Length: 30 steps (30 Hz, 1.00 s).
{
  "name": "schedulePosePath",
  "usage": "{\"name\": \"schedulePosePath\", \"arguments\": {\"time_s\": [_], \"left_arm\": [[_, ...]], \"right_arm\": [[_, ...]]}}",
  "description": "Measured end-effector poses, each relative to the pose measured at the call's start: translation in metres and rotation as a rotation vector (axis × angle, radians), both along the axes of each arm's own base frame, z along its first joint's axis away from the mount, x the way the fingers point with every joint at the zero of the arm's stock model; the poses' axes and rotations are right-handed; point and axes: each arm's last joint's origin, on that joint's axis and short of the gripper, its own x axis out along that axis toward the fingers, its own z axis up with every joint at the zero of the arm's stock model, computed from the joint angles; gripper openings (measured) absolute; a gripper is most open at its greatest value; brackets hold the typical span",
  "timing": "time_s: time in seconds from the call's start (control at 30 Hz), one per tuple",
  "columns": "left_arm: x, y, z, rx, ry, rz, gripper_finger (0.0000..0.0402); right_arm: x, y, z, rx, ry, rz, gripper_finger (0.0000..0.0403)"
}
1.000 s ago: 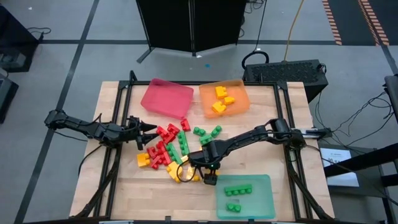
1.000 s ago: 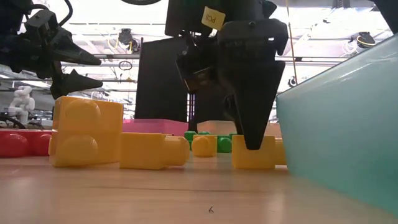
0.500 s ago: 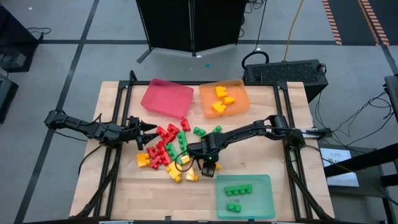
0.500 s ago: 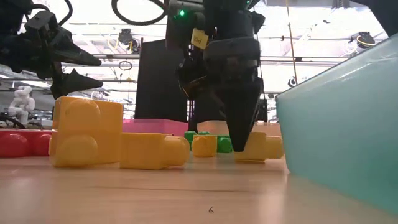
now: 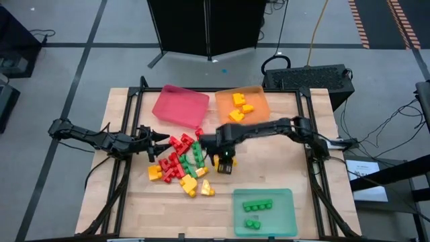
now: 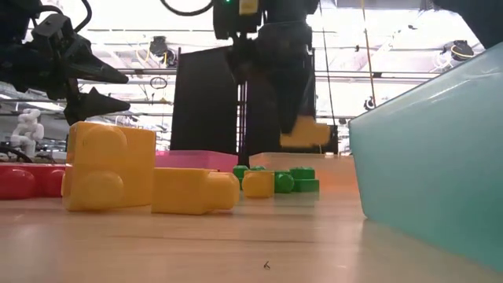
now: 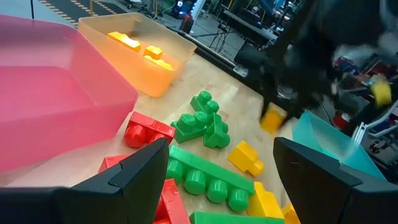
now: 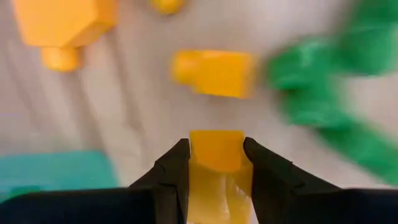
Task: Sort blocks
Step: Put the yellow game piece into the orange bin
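A pile of red, yellow and green blocks (image 5: 180, 160) lies mid-table, resting on the wood. My right gripper (image 5: 225, 165) hangs at the pile's right side, shut on one small yellow block (image 8: 216, 149); the low view shows that block (image 6: 306, 135) in the air. My left gripper (image 5: 161, 139) stands open at the pile's left edge, nothing between its fingers (image 7: 146, 171). A red tray (image 5: 180, 105) and an orange tray (image 5: 242, 106) sit at the far side, and a green tray (image 5: 264, 212) sits at the near right. My right gripper pinches the yellow block's two opposite sides (image 8: 198, 148) between its two fingers. The fingers come from above and point down. The block (image 6: 308, 137) hangs below them, lifted clear of the table and the other blocks.
The orange tray holds a few yellow blocks (image 5: 239, 107), the green tray a few green blocks (image 5: 255, 207). Loose yellow blocks (image 5: 195, 185) lie near the table's front. Green blocks (image 6: 295, 181) sit on the wood under the raised block. A black cabinet (image 5: 205, 27) stands beyond the table.
My right gripper has shut on the yellow block that lay between its open fingers beside the green tray. It has lifted the block clear of the table and carried it toward the far edge. The other blocks have stayed put.
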Motion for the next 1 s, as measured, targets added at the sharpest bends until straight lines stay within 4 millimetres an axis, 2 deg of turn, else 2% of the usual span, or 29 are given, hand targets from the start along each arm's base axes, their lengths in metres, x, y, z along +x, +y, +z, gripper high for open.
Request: {"name": "schedulePosePath", "arguments": {"time_s": [0.13, 0.27, 0.4, 0.5, 0.6, 0.73, 0.9, 1.0], "left_arm": [[0.000, 0.000, 0.000, -0.003, -0.005, 0.002, 0.0292], [0.000, 0.000, 0.000, -0.005, -0.011, 0.002, 0.0292], [0.000, 0.000, 0.001, -0.019, -0.015, 0.005, 0.0292], [0.000, 0.000, 0.001, -0.029, -0.017, 0.008, 0.0292], [0.000, 0.000, 0.001, -0.030, -0.018, 0.009, 0.0292], [0.000, 0.000, 0.001, -0.030, -0.019, 0.010, 0.0292], [0.000, 0.000, 0.001, -0.030, -0.019, 0.012, 0.0292], [0.000, 0.000, 0.001, -0.030, -0.020, 0.012, 0.0292]], "right_arm": [[0.000, -0.048, 0.031, -0.114, -0.038, -0.046, 0.0108], [-0.006, -0.109, 0.050, -0.168, -0.096, -0.215, 0.0108], [-0.022, -0.166, 0.057, -0.181, -0.115, -0.400, 0.0108], [-0.035, -0.196, 0.054, -0.175, -0.099, -0.527, 0.0108], [-0.042, -0.213, 0.052, -0.174, -0.100, -0.574, 0.0108], [-0.043, -0.224, 0.053, -0.177, -0.138, -0.590, 0.0118], [-0.042, -0.226, 0.054, -0.181, -0.155, -0.593, 0.0266], [-0.042, -0.225, 0.054, -0.176, -0.154, -0.610, 0.0324]]}}
